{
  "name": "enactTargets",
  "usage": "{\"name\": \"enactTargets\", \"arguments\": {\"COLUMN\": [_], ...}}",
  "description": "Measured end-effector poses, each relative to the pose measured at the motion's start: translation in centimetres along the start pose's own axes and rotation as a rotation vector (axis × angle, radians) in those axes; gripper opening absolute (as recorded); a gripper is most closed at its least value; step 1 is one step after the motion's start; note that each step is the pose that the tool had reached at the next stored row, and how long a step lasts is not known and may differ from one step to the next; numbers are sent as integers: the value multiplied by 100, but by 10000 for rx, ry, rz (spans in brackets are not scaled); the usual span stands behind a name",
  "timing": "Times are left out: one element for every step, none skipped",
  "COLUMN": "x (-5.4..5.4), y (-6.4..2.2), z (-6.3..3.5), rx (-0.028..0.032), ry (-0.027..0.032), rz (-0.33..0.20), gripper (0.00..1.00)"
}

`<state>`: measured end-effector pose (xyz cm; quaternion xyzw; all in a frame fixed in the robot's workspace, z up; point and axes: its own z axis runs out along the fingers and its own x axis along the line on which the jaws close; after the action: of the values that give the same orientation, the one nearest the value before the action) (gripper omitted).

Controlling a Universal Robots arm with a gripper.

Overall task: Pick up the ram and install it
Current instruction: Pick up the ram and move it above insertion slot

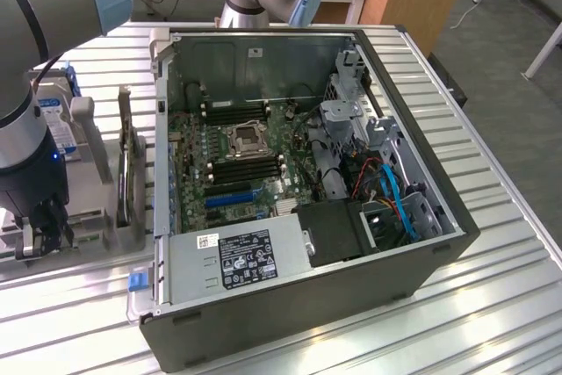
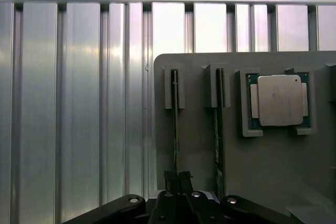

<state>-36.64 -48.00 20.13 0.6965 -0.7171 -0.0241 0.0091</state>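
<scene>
Exterior view had the open case (image 1: 351, 296) on its right, the arm (image 1: 22, 129) over the grey holder (image 1: 105, 230) on its left. Wrist view: gripper (image 2: 177, 176) pinched onto the ram (image 2: 175, 119) standing edgewise in the holder, farther from the processor (image 2: 279, 99).

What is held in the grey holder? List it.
A ram stick and a second stick stand on edge in the grey holder's slots; a silver processor lies in a recess beside them. The end effector covers the sticks' near ends.
</scene>
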Motion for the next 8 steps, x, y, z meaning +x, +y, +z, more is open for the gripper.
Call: {"name": "enactTargets", "arguments": {"x": [0, 0, 0, 0, 0, -1, -1, -1], "y": [0, 0, 0, 0, 0, 0, 0, 0], "z": [0, 0, 0, 0, 0, -2, -5, -7], "rx": [0, 0, 0, 1, 1, 2, 1, 1], "ry": [0, 0, 0, -1, -2, -2, -2, -2], "rz": [0, 0, 0, 0, 0, 0, 0, 0], "gripper": [12, 12, 12, 12, 12, 12, 12, 12]}}
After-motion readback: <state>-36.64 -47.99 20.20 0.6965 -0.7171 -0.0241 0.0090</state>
